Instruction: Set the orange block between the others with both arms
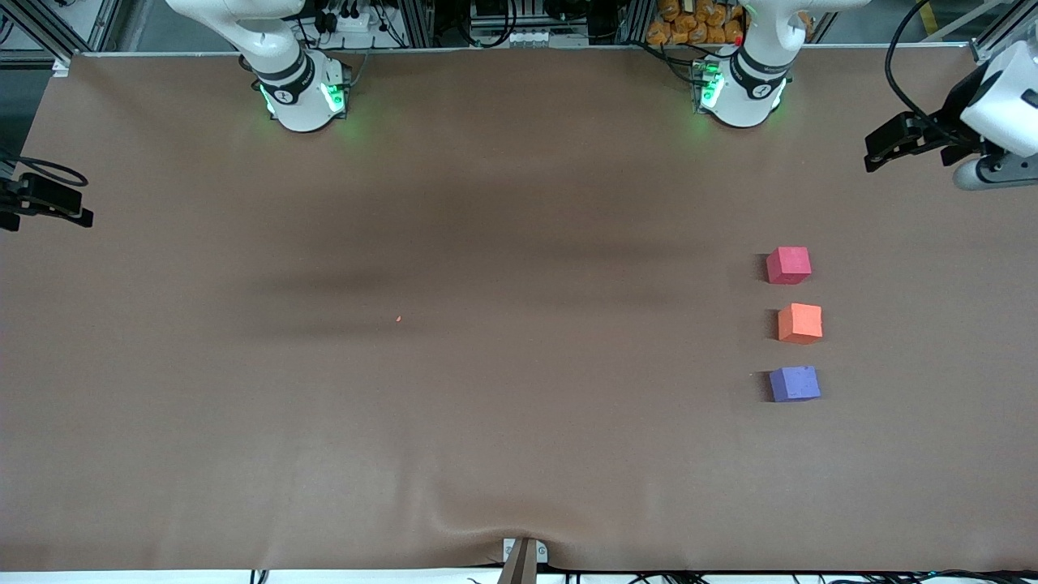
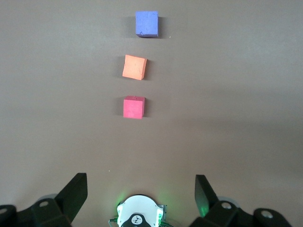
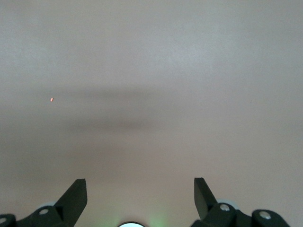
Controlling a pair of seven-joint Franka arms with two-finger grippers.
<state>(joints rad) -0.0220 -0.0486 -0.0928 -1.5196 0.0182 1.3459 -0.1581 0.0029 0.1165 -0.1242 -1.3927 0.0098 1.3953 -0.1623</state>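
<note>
The orange block (image 1: 799,323) (image 2: 134,66) sits on the brown table toward the left arm's end, in a line with the others. The pinkish-red cube (image 1: 788,265) (image 2: 133,107) lies farther from the front camera and the purple-blue cube (image 1: 794,384) (image 2: 147,23) nearer, each with a small gap to the orange one. My left gripper (image 1: 874,152) (image 2: 141,182) hangs open and empty over the table's edge at its own end, apart from the cubes. My right gripper (image 1: 79,215) (image 3: 140,185) hangs open and empty over the table's edge at the right arm's end.
A tiny orange speck (image 1: 398,319) (image 3: 51,100) lies on the brown table cover (image 1: 519,422) near the middle. The cover puckers at the front edge by a clamp (image 1: 523,551). The arm bases (image 1: 302,93) (image 1: 742,89) stand along the table's back edge.
</note>
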